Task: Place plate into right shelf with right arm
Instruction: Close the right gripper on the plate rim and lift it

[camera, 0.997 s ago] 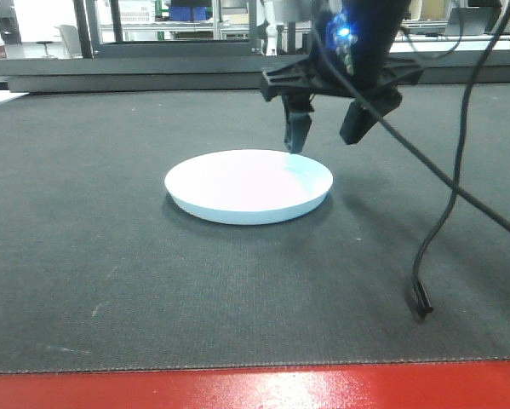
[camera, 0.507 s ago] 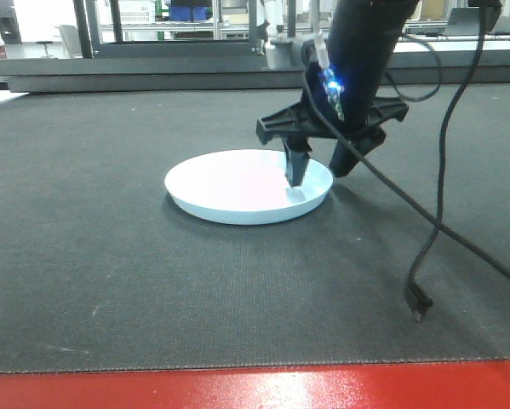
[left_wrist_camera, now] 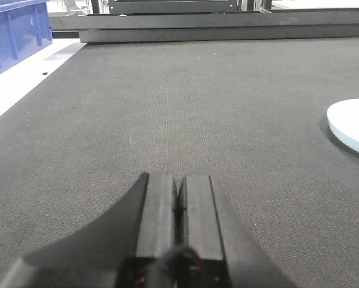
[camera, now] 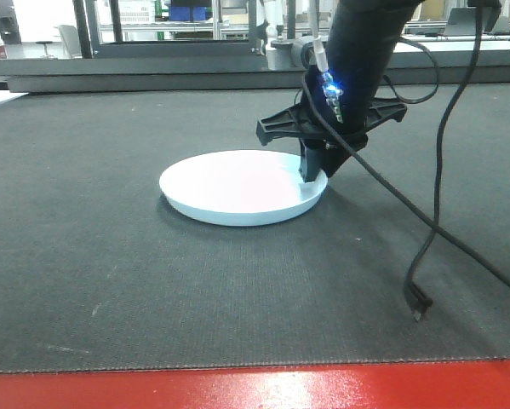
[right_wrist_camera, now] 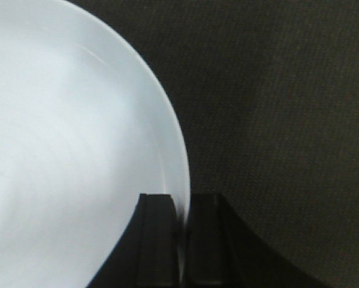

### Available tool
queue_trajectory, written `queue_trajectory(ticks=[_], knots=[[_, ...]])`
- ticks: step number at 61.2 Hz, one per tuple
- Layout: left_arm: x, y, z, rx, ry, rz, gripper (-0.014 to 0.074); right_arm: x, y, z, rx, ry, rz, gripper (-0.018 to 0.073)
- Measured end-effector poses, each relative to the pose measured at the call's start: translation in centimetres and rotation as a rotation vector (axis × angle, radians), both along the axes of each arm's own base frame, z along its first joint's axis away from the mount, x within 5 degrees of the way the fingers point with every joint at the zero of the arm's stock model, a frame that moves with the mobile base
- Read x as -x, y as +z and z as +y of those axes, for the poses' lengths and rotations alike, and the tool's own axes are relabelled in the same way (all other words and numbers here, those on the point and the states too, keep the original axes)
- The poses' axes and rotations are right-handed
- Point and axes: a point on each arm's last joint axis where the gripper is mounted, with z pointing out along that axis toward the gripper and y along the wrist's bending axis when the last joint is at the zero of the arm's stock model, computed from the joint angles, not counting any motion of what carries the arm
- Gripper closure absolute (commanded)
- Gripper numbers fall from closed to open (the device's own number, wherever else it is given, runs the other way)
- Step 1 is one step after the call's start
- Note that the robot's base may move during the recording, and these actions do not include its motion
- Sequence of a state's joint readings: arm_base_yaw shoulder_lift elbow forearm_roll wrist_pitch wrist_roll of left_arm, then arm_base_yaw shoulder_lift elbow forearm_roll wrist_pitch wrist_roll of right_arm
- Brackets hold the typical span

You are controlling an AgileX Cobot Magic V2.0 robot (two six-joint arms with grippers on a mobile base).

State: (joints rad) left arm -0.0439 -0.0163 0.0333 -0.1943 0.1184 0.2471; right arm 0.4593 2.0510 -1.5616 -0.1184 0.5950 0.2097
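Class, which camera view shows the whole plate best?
Exterior front-facing: the plate shows nearly its full outline, right pincer at its rim. Right wrist view shows only part, close up; left wrist view catches an edge.

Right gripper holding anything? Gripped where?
Yes: the right gripper is pinching the plate by its rim, one finger inside, one outside. The plate rests on the mat. The left gripper holds nothing.

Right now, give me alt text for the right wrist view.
The right gripper is shut on the rim of the plate, straddling its edge. The white plate fills the left of the picture, and dark mat fills the right.
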Motion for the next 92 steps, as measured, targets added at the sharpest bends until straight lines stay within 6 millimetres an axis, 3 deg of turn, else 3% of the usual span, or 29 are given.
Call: queue_trajectory(ticks=[6,12,24,45,67,92], knots=[[0.0,0.0,0.0,0.000,0.000,0.000,0.0643,0.1,0.6,-0.1,-0.005,-0.001,-0.009,0.0531],[0.0,0.0,0.0,0.000,0.000,0.000,0.0643,0.6,2.4,-0.3,-0.018,-0.002,-0.035,0.0531],[0.0,0.0,0.0,0.000,0.000,0.000,0.0643,3.5,6.2,-1.8,-0.042,0.005,-0.104,0.0531],[0.0,0.0,0.0,0.000,0.000,0.000,0.0643,12.5,10.5,-6.1,-0.118,0.027,-0.267,0.0531],[0.0,0.0,0.0,0.000,0.000,0.000,0.0643,22.3,11.7,-10.9,-0.194,0.035,-0.422,0.0531],[0.0,0.0,0.0,0.000,0.000,0.000,0.0643,30.8,16.7,-15.1,-0.334,0.037,-0.766,0.0531]])
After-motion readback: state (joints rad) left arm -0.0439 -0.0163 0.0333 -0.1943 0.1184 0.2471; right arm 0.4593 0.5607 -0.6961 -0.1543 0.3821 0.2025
